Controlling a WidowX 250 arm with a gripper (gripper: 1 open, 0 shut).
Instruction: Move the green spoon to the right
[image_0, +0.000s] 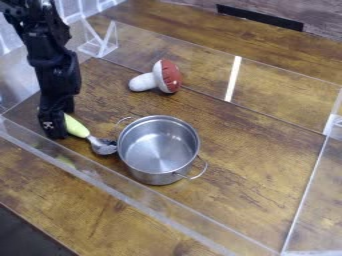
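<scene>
the robot arm (48, 60) is showing a black to very dark grey body over its whole visible length. its outline is looking lumpy and segmented, with bulkier, rounded blocks along the upper part and a narrower section lower down. small pale grey specks are breaking up the dark surface near the top. the pincer (54, 127) is appearing in the same dark tone, slimmer than the body above it. finer details, such as screws, cables or lettering, are staying too small and blurred to read.
</scene>
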